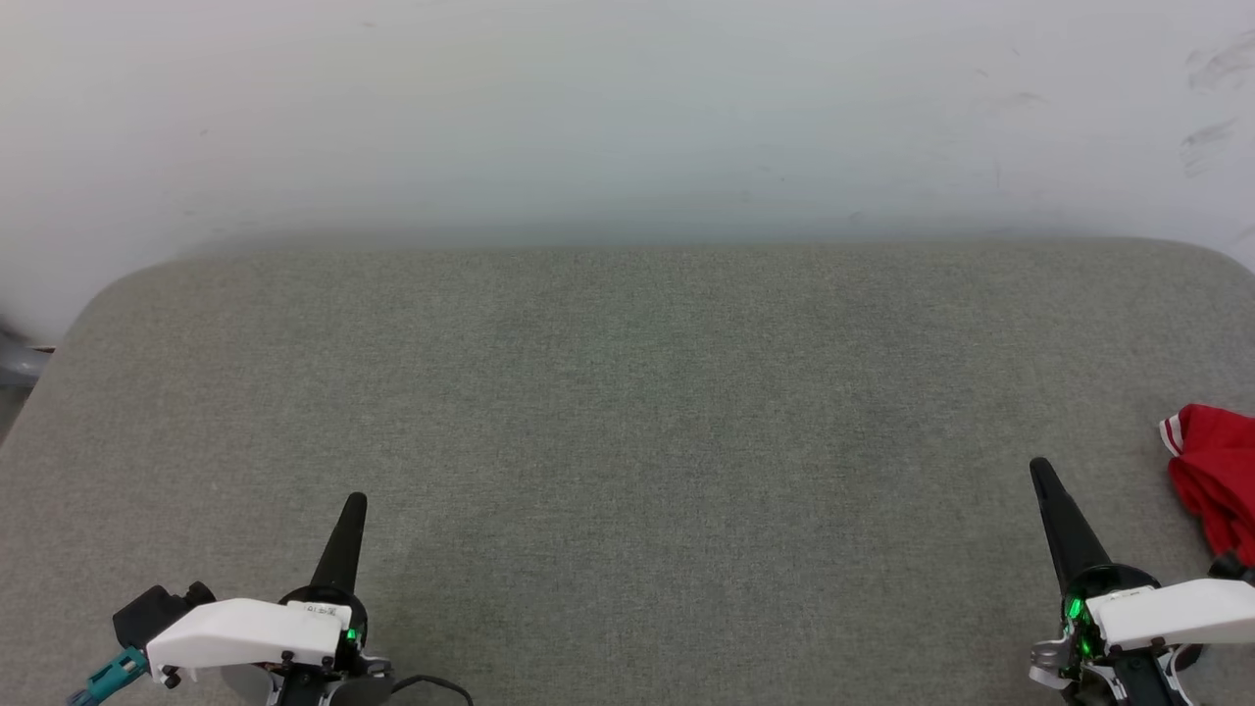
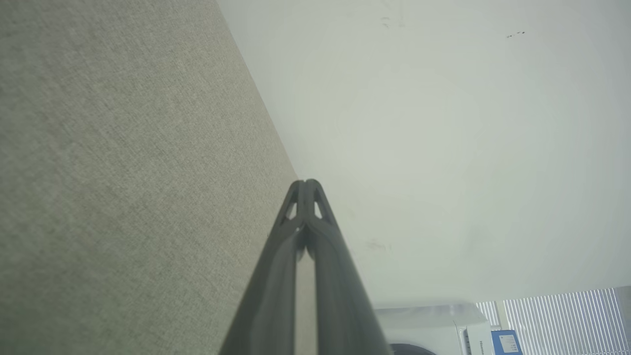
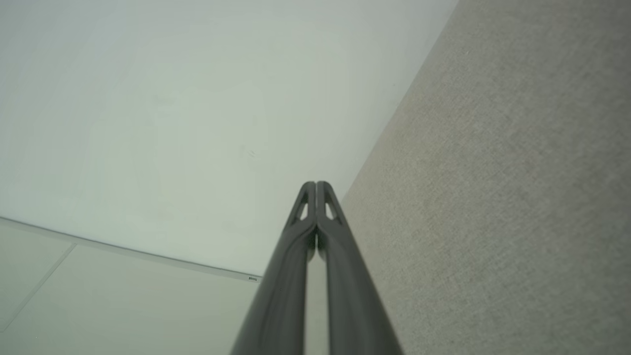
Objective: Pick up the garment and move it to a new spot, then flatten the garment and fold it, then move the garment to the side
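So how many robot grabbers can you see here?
2. The left gripper is at the lower left of the head view, shut and empty. The right gripper is at the lower right, shut too, near the red garment at the edge.

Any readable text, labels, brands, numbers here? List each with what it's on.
None can be read.
White sticker below the left jaws: print too small.
Blue label by the white appliance: blurred.
Garment: no lettering on the part showing.

Red garment (image 1: pixel 1219 471) bunched at cushion's right edge.
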Robot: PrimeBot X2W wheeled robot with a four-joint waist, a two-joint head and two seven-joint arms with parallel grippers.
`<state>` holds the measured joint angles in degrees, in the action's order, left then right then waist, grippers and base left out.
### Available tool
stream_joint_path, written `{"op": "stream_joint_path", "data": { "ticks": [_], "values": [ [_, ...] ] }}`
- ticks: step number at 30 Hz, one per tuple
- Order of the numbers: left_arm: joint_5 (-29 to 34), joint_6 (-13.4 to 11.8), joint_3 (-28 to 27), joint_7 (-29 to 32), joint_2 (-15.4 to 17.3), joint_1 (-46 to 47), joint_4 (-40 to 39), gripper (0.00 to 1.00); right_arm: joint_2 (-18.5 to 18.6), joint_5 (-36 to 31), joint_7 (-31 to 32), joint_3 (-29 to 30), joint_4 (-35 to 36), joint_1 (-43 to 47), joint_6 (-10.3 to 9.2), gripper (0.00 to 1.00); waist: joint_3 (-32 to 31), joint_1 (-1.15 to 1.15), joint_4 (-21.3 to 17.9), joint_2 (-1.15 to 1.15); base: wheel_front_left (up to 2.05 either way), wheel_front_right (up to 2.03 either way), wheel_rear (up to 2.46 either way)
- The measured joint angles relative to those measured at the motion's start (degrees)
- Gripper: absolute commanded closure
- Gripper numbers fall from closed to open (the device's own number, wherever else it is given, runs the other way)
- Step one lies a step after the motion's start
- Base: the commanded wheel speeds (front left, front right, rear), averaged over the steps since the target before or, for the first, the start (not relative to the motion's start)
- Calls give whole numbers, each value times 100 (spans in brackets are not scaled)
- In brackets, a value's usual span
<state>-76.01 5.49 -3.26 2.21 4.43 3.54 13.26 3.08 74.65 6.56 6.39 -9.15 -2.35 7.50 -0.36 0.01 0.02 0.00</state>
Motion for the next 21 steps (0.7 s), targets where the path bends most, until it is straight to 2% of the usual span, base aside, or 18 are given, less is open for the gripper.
{"op": "stream_joint_path", "data": {
  "ticks": [21],
  "values": [
    [-946,108,-200,260,-98,141,45,100,-8,1020,0,10,-288,-205,0,100,29,-1,-1,0,0,0,0]
  ]
}}
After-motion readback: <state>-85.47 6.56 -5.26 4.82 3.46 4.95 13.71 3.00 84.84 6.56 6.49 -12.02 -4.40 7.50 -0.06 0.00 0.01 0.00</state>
